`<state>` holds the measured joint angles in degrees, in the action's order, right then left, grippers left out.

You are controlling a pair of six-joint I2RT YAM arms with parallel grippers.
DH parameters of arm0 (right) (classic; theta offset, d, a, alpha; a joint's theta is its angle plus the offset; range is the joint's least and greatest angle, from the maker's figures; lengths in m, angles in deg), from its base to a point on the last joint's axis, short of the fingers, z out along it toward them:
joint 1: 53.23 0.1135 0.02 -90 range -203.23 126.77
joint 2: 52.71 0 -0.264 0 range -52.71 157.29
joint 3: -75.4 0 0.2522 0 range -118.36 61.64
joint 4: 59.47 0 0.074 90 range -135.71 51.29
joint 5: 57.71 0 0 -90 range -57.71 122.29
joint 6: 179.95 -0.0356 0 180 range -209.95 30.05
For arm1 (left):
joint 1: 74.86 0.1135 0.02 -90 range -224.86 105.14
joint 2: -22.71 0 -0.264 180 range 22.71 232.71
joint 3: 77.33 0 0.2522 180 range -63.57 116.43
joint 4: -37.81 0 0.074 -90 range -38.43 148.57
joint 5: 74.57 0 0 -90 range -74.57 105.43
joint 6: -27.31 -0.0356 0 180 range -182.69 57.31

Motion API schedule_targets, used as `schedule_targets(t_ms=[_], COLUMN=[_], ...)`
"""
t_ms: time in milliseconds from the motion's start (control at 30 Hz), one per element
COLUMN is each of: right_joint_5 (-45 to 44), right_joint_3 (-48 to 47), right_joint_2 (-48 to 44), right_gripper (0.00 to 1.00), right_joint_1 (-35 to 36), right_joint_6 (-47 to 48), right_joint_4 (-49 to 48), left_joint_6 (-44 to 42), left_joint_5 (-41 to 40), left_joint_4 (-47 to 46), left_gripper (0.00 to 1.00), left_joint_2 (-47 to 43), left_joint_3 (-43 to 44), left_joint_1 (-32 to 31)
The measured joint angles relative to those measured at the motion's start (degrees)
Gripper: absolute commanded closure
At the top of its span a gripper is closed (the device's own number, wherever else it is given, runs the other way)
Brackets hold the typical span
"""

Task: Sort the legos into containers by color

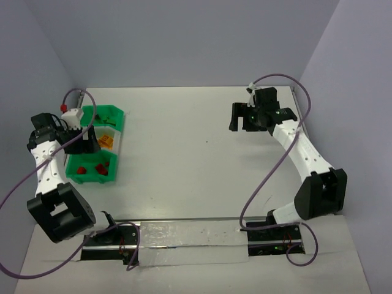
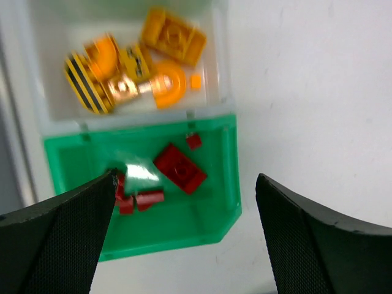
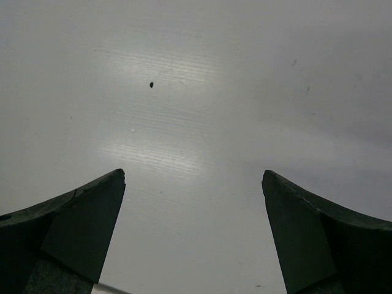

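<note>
Three joined containers sit at the table's left: a far green bin [image 1: 110, 114], a whitish bin [image 1: 120, 142] and a near green bin [image 1: 78, 168]. Red legos [image 1: 99, 167] lie in the near green bin [image 2: 184, 229]; the largest is a flat red brick [image 2: 179, 168]. Orange-yellow legos [image 2: 125, 67] fill the whitish bin [image 2: 222, 73]. My left gripper [image 1: 82, 142] hovers over the bins, and in its wrist view the left gripper [image 2: 187, 177] is open and holds nothing. My right gripper [image 1: 236, 116] hangs over bare table at the far right, and there the right gripper [image 3: 193, 174] is open and empty too.
The wall runs close behind the bins on the left. A metal strip [image 1: 190, 236] crosses the near edge between the two arm bases. A small dark speck [image 3: 151, 84] marks the white table under the right arm.
</note>
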<state>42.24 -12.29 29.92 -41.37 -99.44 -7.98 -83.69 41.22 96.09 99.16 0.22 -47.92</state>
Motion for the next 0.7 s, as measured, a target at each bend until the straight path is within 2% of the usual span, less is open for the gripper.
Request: schedule_targets(t_ms=[100,233,333,700], right_joint_5=[-3.0,-7.6,-11.3,-18.1], right_joint_3=[2.4,5.9,8.5,16.3], right_joint_2=[-6.3,-14.2,-18.9,-33.7], right_gripper=[0.00,0.00,0.00,0.00], right_joint_1=[0.0,0.0,0.0,0.0], right_joint_6=[1.4,3.4,4.7,6.2], right_joint_4=[-1.8,-4.1,-4.9,-5.3], left_joint_6=[3.0,7.0,10.1,13.7], left_joint_5=[-0.7,-2.6,-4.1,-9.2], left_joint_4=[-2.8,-7.3,-9.8,-13.2], left_gripper=[0.01,0.01,0.01,0.01], left_joint_2=[-3.3,-8.7,-11.6,-21.1], left_joint_3=[3.4,4.5,4.2,-4.8], left_joint_1=[-4.0,-14.1,-19.3,-22.2])
